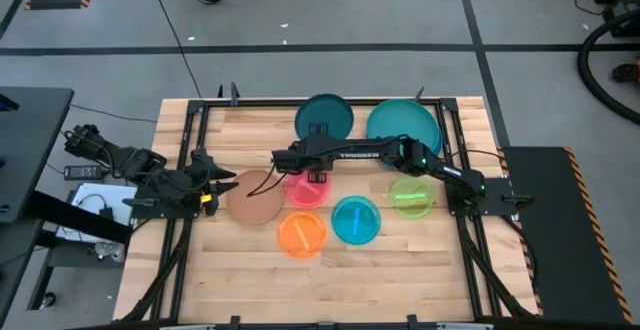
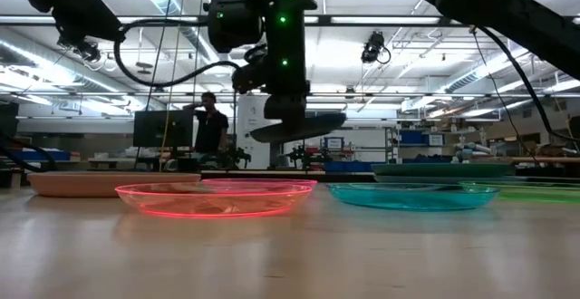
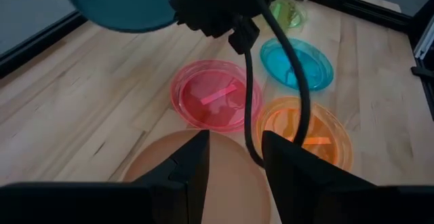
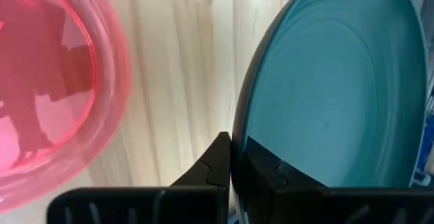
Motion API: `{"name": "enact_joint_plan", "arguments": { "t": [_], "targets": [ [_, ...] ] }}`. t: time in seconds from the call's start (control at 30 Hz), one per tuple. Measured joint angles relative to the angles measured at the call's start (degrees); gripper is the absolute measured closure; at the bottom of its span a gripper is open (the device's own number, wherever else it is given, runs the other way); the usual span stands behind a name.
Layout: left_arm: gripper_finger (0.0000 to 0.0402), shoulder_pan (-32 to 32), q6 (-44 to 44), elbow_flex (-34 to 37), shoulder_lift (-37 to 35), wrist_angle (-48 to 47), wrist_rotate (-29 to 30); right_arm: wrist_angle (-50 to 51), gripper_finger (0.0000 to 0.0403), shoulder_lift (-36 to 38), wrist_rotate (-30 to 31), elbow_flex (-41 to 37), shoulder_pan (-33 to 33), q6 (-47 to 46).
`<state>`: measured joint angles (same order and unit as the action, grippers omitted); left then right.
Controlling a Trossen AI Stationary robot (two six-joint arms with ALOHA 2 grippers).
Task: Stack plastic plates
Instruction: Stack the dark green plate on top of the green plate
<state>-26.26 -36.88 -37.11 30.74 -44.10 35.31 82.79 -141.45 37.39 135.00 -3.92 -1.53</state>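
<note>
My right gripper [image 4: 234, 146] is shut on the dark-teal medium plate [image 1: 323, 117] and holds it in the air over the far middle of the table. My left gripper [image 3: 234, 157] is part open and hovers high above the brown plate's [image 1: 255, 198] left edge, touching nothing. The brown plate lies flat left of centre. The pink plate [image 1: 307, 188], orange plate [image 1: 302, 233], cyan plate [image 1: 355, 220] and green plate [image 1: 410, 197] lie flat on the table. A large teal plate [image 1: 403, 125] lies at the far right. No blue plate shows. My right gripper pinches the dark-teal plate's rim [image 4: 239, 125] between its two fingers, one on the plate's inner side and one on its outer side. The fingers come from above, pointing down. The plate [image 2: 299, 127] is lifted clear of the table, close to level and slightly tilted.
A black frame [image 1: 200, 120] runs along the table's left, far and right edges. A black cable [image 3: 298, 81] hangs from the right arm over the pink and brown plates. Bare wood [image 1: 330, 285] lies along the near edge. A person [image 2: 210, 122] stands in the room behind the table.
</note>
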Motion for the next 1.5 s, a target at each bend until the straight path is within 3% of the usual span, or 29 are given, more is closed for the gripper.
{"name": "enact_joint_plan", "arguments": {
  "t": [0.27, 0.53, 0.67, 0.83, 1.13, 1.5],
  "targets": [
    [0.026, 0.0, 0.0, 0.0, 0.0, -0.4, 0.0, 7.4, 0.0376, 0.0, 5.2, -0.1, 0.2, -8.6],
    [0.026, 0.0, -1.1, 0.0, 0.0, -1.4, -0.1, 6.7, 0.0376, 2.9, 6.4, -9.2, 0.5, -12.0],
    [0.026, 0.0, -1.5, 0.0, 0.0, -1.7, -0.1, 4.4, 0.0376, 7.4, 6.5, -17.5, 0.4, -14.8],
    [0.026, 0.0, -1.5, 0.0, 0.0, -1.7, -0.1, -5.2, 0.0376, 18.0, 6.2, -31.9, 0.5, -15.9],
    [0.026, 0.0, -1.4, 0.0, 0.0, -0.6, 0.0, -19.1, 0.0376, 35.6, -0.8, -56.8, -0.9, -19.2],
    [0.026, 0.0, -0.8, 0.0, 0.0, -0.3, 1.0, -27.8, 0.0376, 48.1, -4.5, -75.3, -5.1, -19.3]
  ]
}}
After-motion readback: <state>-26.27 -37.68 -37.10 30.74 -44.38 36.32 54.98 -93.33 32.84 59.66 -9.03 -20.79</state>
